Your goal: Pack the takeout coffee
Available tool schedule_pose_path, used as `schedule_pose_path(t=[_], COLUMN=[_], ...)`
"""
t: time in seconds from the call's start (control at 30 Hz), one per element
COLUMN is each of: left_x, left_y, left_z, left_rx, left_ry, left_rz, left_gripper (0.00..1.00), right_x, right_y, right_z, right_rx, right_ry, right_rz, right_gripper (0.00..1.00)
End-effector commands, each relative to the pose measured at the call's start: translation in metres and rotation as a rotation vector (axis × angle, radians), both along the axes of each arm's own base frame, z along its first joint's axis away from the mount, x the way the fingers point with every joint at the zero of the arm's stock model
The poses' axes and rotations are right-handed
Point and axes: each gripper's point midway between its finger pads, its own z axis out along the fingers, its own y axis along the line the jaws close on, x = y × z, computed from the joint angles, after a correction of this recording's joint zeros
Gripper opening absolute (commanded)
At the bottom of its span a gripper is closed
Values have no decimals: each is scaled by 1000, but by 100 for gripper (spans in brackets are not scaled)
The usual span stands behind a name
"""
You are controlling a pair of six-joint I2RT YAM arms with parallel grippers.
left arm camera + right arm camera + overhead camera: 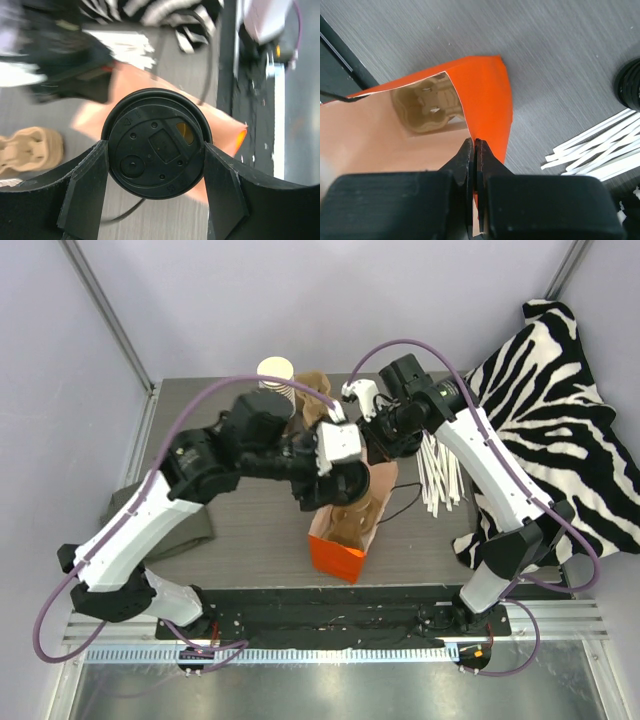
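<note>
In the left wrist view the takeout coffee's round black lid sits squeezed between my left gripper's two black fingers. The cup body below the lid is hidden. The coffee hangs over the mouth of the orange paper bag. In the top view my left gripper is over the bag and partly hides the coffee. My right gripper is shut on the bag's upper edge, holding the mouth open. A cardboard cup carrier lies inside the bag.
A stack of lidless white cups and spare cardboard carriers stand at the back. White sticks and black lids lie to the right. A zebra cloth is at the far right, a grey cloth at the left.
</note>
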Motion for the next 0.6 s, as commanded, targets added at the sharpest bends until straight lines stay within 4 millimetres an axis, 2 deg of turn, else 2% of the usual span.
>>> schedule_pose_path(t=[0.0,0.03,0.1,0.13,0.27,0.3,0.33,0.4,0.43,0.5,0.57], left_x=[1,2,7,13,24,24,25,27,27,27,27], left_y=[-6,-8,-9,-8,-7,-6,-6,-5,-5,-8,-10], left_z=[-9,-20,-27,-41,-58,-61,-69,-74,-84,-90,-105], left_rx=[31,60,79,115,150,160,174,177,195,194,211], left_ry=[-137,-135,-160,-170,-215,-220,-219,-228,-225,-234,-219], left_rz=[-22,-23,-15,10,52,52,56,77,80,85,84], left_gripper=[26,26,26,26,25,25,25,25,25,25,25], right_x=[0,-2,-10,-12,-29,-33,-37,-39,-42,-47,-49], right_y=[4,4,4,5,6,6,4,4,2,1,0], right_z=[50,52,55,56,63,56,63,57,58,50,47], right_rx=[117,126,146,158,221,222,247,258,267,269,275], right_ry=[-123,-123,-123,-122,-122,-104,-137,-133,-141,-117,-109], right_rz=[-36,-36,-28,-32,-33,-35,-34,-49,-59,-75,-85], right_gripper=[1,1,1,1,1,1,1,1,1,1,1])
